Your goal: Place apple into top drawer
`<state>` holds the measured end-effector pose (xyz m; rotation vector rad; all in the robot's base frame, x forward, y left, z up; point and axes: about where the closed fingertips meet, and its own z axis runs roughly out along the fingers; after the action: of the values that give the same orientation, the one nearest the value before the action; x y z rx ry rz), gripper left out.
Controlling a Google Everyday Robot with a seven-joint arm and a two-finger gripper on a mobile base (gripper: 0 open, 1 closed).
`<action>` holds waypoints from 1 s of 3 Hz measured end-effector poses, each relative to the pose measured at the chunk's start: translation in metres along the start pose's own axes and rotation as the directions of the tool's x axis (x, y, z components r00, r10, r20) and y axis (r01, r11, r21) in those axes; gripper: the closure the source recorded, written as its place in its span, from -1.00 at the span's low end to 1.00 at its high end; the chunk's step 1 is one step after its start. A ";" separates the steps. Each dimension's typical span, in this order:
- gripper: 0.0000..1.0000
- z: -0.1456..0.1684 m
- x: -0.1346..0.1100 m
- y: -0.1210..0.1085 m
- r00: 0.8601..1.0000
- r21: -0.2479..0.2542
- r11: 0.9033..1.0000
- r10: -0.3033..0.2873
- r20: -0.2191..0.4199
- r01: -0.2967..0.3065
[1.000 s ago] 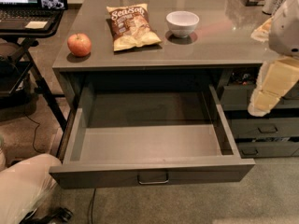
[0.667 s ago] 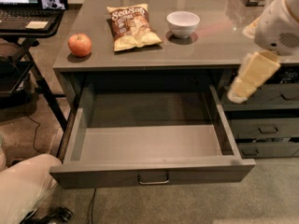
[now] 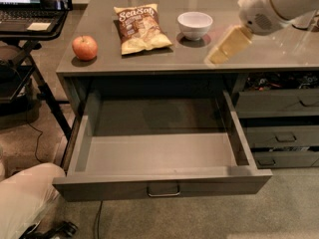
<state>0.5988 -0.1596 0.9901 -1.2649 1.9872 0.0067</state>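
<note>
The apple point(image 3: 84, 47) is small, red with a yellow blush, and sits on the grey countertop point(image 3: 279, 54) near its front left corner. The top drawer point(image 3: 164, 182) is pulled wide open below the counter, its inside bare, its metal bar handle point(image 3: 163, 190) at the centre of the front. My gripper point(image 3: 220, 53) hangs from the white arm point(image 3: 271, 6) at the upper right. It hovers over the counter just right of and in front of the white bowl point(image 3: 195, 24), far to the right of the apple.
A chip bag point(image 3: 141, 28) lies between the apple and the bowl. Narrower stacked grey drawers point(image 3: 279, 133) stand to the right of the open drawer. A laptop on a black stand point(image 3: 30, 11) is at the far left. A white rounded body point(image 3: 25, 198) fills the lower left corner.
My arm has swung to the left, from beside the open drawer's right side to above the countertop near the bowl. The apple and drawer have not moved.
</note>
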 end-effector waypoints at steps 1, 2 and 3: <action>-1.00 -0.001 -0.013 -0.015 0.999 0.061 0.998 -0.003 0.046 0.001; -1.00 0.000 -0.013 -0.015 0.999 0.061 0.998 -0.002 0.046 -0.001; -1.00 0.029 -0.031 -0.019 0.994 0.039 0.999 0.020 0.109 -0.025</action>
<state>0.6377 -0.1340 0.9953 -1.1913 1.8989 0.0453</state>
